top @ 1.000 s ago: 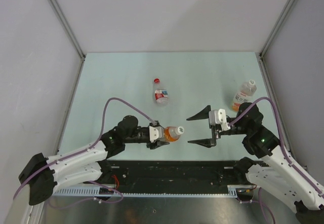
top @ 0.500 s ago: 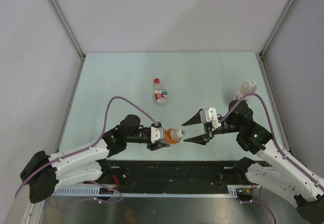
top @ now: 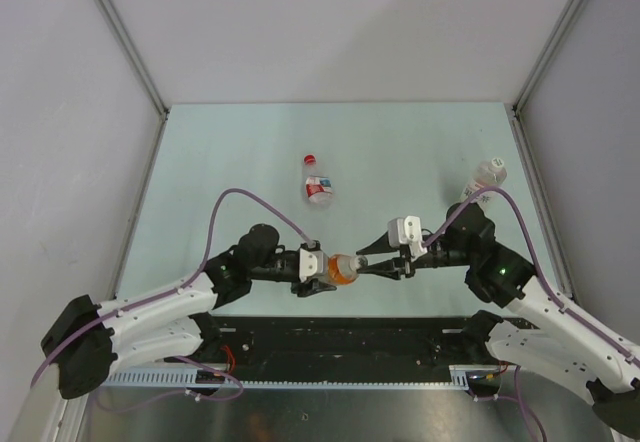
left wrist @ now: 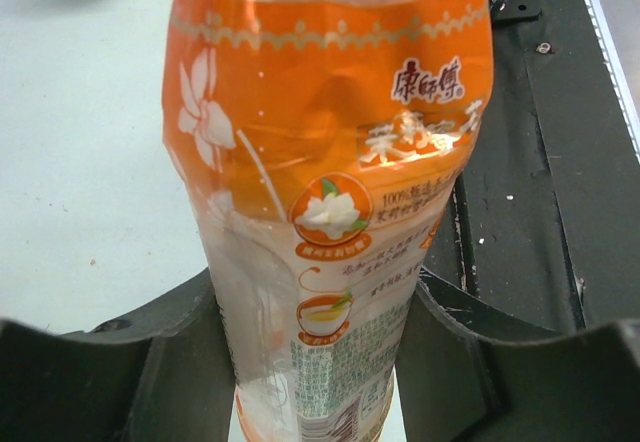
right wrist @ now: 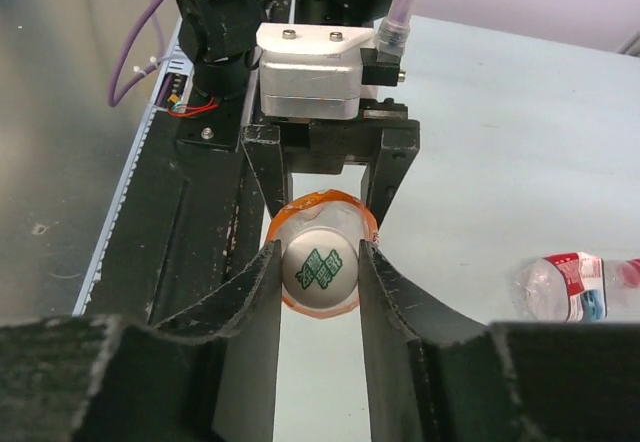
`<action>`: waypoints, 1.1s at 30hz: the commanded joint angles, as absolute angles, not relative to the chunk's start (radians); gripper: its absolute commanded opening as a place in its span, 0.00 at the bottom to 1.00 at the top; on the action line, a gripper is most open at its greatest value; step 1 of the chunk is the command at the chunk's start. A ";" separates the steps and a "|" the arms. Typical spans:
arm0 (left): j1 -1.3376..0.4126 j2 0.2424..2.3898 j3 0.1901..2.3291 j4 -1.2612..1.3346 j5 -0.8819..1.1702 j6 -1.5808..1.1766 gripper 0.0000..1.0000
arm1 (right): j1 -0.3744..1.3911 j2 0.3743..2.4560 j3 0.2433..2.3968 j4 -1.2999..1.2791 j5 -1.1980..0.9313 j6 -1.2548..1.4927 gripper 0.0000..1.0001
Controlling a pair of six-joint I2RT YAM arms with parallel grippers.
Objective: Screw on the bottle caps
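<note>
At the near edge of the worktop (top: 400, 152), the left pincer (top: 322, 268) is clamping the orange bottle (left wrist: 330, 162) around its body and holding it on its side, neck pointing at the other arm. This braces the bottle so it should not spin under a twist. Facing it, the right pincer (top: 368, 263) is pinching the white cap (right wrist: 320, 270) on that neck, one finger on each side, as far as the wrist view shows. It is lined up with the bottle's axis, ready for turning. Farther back, the bottle with the red-and-white label (top: 318, 186) is lying on the worktop with a red cap (top: 310, 159) at its neck. Far right, a third bottle (top: 487, 175) is waiting, half hidden behind the right arm.
</note>
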State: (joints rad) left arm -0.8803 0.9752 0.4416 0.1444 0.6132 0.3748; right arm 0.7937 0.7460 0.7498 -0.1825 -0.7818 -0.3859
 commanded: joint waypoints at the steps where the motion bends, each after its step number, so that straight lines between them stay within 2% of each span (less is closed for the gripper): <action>1: -0.875 0.948 0.505 0.180 0.582 0.353 0.01 | 0.819 0.748 0.756 -0.159 -0.702 -0.342 0.19; 4: -0.876 0.905 0.525 0.212 0.465 0.321 0.00 | 0.836 0.778 0.756 -0.129 -0.561 -0.231 0.06; 6: -0.878 0.876 0.539 0.260 0.314 0.288 0.00 | 0.841 0.807 0.758 -0.084 -0.412 -0.039 0.01; 11: -0.896 0.881 0.547 0.442 -0.018 0.293 0.00 | 0.871 0.918 0.757 -0.122 0.156 0.726 0.00; 15: -0.911 0.967 0.582 0.480 -0.078 0.363 0.00 | 0.946 0.972 0.752 -0.060 0.454 0.959 0.00; 20: -0.916 1.037 0.602 0.498 -0.172 0.381 0.00 | 0.960 0.970 0.754 0.051 0.545 1.070 0.00; 24: -0.917 1.074 0.589 0.507 -0.190 0.378 0.00 | 0.959 0.984 0.776 0.074 0.537 1.010 0.00; 26: -0.918 1.071 0.565 0.506 -0.170 0.380 0.00 | 0.951 0.972 0.789 0.082 0.512 0.921 0.07; 27: -0.917 1.062 0.547 0.506 -0.140 0.377 0.00 | 0.942 0.959 0.792 0.095 0.485 0.858 0.15; 29: -0.919 1.033 0.502 0.504 -0.072 0.366 0.00 | 0.914 0.920 0.794 0.134 0.398 0.711 0.34; 33: -0.917 0.972 0.431 0.473 0.051 0.326 0.00 | 0.856 0.823 0.794 0.187 0.132 0.399 0.81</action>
State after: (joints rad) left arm -0.9123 1.0546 0.4759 0.3763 -0.0776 0.3702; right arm 0.9157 0.9253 0.7673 0.1081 0.3374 0.7357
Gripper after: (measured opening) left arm 0.567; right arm 0.645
